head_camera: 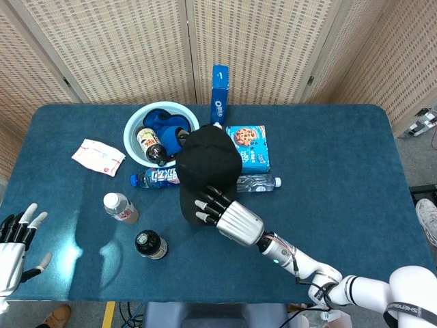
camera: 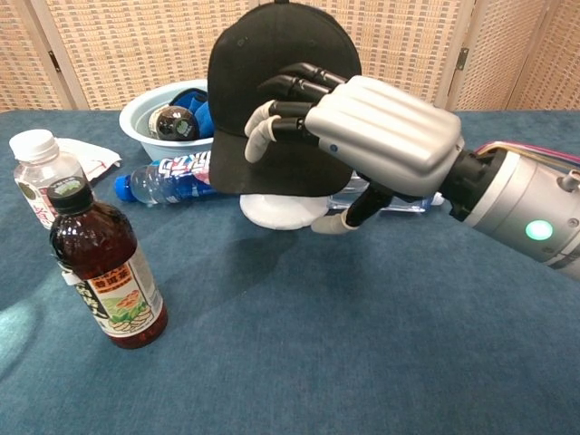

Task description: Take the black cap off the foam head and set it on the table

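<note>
The black cap (head_camera: pixel 208 160) sits on the white foam head, of which only the base (camera: pixel 272 210) shows under the brim in the chest view. My right hand (head_camera: pixel 229 215) reaches in from the near side. Its fingers (camera: pixel 272 122) lie on top of the cap (camera: pixel 272 54) at the brim, while the thumb hangs below the brim edge, apart from it. My left hand (head_camera: pixel 13 239) hovers at the near left table corner, fingers spread, holding nothing.
Behind the cap are a white bowl (head_camera: pixel 130 130) with a bottle and blue items, an upright Oreo box (head_camera: pixel 219 85) and a flat cookie box (head_camera: pixel 251 147). Two bottles (head_camera: pixel 153 178) (head_camera: pixel 259 182) lie beside the head. A dark bottle (camera: pixel 104 272) and a white-capped bottle (head_camera: pixel 119 207) stand near left.
</note>
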Robot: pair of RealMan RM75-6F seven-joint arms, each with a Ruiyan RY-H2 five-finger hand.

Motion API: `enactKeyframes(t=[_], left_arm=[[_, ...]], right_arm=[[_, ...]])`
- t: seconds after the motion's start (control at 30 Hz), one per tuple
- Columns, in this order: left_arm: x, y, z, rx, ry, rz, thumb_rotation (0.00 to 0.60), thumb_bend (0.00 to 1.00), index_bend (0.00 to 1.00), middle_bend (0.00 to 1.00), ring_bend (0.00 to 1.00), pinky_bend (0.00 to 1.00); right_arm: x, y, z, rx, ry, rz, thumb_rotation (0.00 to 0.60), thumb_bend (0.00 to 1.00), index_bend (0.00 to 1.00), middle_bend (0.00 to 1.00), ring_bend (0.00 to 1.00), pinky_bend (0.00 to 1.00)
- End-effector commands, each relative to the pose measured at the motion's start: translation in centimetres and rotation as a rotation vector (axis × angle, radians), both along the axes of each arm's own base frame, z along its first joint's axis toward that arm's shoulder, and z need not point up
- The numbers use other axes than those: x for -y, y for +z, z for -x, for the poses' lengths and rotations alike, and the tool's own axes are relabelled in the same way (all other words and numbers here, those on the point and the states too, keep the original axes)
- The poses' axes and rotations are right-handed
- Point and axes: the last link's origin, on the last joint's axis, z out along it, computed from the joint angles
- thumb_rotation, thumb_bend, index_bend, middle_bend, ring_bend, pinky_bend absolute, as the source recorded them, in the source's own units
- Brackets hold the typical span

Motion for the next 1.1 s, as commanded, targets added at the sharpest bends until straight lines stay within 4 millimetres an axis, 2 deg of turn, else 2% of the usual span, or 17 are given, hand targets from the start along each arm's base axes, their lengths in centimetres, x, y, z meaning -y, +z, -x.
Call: enactKeyframes(t=[0.03,0.37,0.53,1.1], left_arm=[[0.00,0.02,0.05,0.000,0.001,-0.001,0.600,0.24,0.13,0.00,0.00,0.00],[-0.24,-0.06,0.20,0.001,0.004,0.003,0.600,0.24,0.13,0.00,0.00,0.00],[-0.44,-0.25,0.06,0.004,-0.004,0.010,0.600,0.24,0.13,0.00,0.00,0.00],[-0.39,-0.18,0.13,0.003,-0.001,0.008,0.600,0.24,0.13,0.00,0.00,0.00]], right_arm=[[0.27,-0.25,-0.28,0.006,0.011,0.008,0.600,0.10,0.32,0.22,0.04,0.00],[0.38,-0.14,-0.23,0.042,0.040,0.023,0.600,0.17,0.37,0.24,0.05,0.00],[0.47,-0.28,-0.20,0.041,0.047,0.030,0.600,0.27,0.39,0.25,0.06,0.00],[1.17,-1.00,-0.04,0.040,0.070,0.093,0.600,0.29,0.43,0.28,0.08,0.00]])
